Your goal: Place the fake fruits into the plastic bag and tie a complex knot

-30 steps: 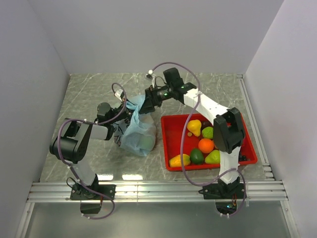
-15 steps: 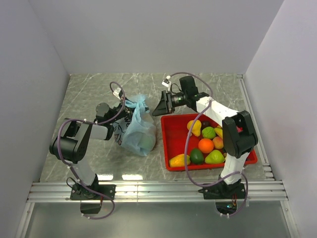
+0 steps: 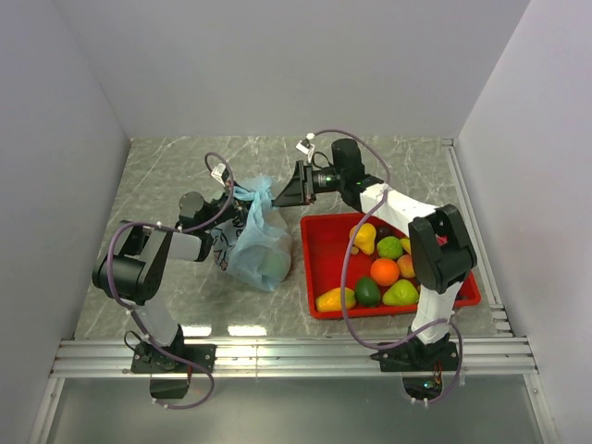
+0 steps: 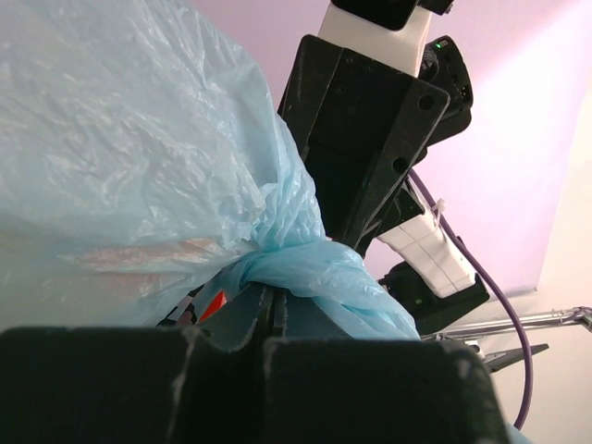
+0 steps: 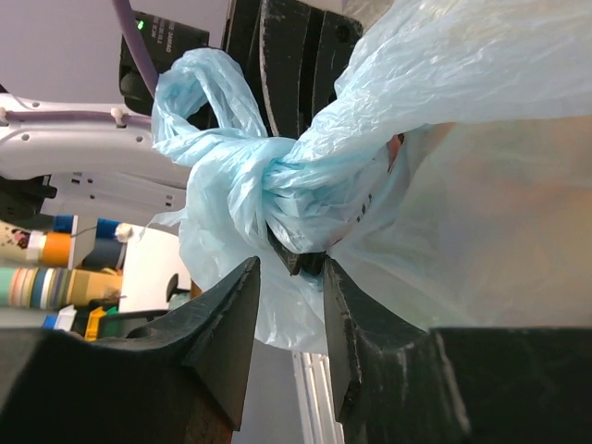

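Top external: left gripper (image 3: pixel 240 210) is shut, the twisted neck of the plastic bag (image 3: pixel 261 250) looped around its fingers. Right gripper (image 3: pixel 281 195) hangs just beside the loop, fingers a bit apart, holding nothing. Fake fruits (image 3: pixel 385 271) sit in the red tray (image 3: pixel 321 246).

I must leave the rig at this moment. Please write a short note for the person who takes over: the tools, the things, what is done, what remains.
The left tool is shut inside a loop of the plastic bag's neck.
The right tool is open and holds nothing, close to the loop.
The bag sits left of the red tray; several fake fruits lie in that tray.
Done: the bag's neck is looped around the left tool.
Left: probably pull the bag's end through the loop and tighten the knot. The tray fruits are not bagged.
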